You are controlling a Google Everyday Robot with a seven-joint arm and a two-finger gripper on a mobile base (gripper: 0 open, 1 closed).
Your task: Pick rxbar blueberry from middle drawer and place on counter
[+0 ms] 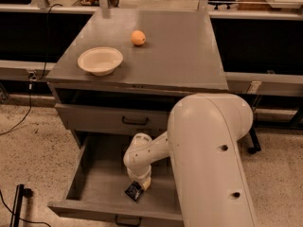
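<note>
The middle drawer (90, 183) is pulled open below the counter (180, 56). The rxbar blueberry (133, 191), a small dark navy packet, lies on the drawer floor near the front wall. My gripper (138, 185) reaches down into the drawer from the white wrist and sits right at the bar, touching or just above it. The wrist hides part of the bar.
A cream bowl (100, 60) and an orange fruit (138, 38) sit on the counter. A shallower drawer front with a black handle (135, 122) is shut above the open drawer. My large white arm (213, 160) covers the drawer's right part. Cables lie on the speckled floor at left.
</note>
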